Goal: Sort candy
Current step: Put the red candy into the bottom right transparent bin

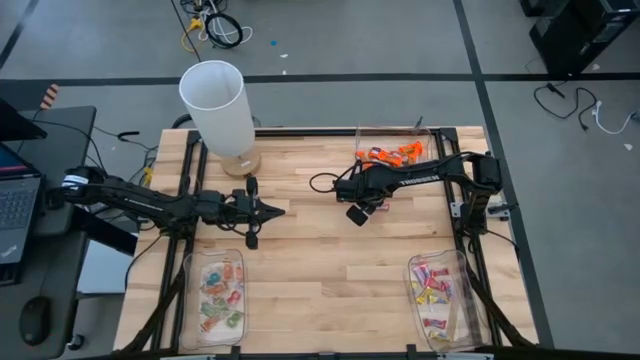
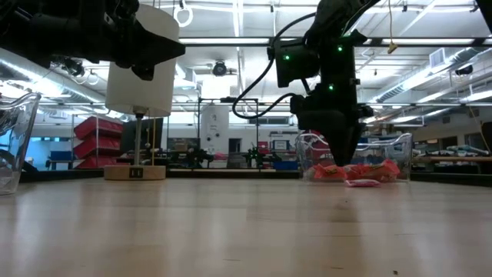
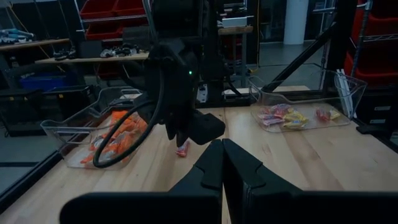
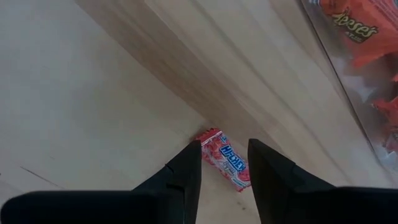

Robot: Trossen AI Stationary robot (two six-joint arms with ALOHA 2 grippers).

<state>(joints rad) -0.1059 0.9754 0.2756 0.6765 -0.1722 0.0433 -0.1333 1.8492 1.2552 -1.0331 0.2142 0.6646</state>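
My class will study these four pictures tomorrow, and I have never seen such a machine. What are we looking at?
Two dark robot arms work at a wooden table, sorting wrapped candy into clear trays. One picture looks down from above, one looks level across the tabletop, and two come from cameras on the arms' wrists. The right end effector stands open, hovering above a pink candy lying on the wood beside the tray of orange candies. The left end effector waits shut, holding nothing. Two more trays hold other candies. A white lamp stands nearby.
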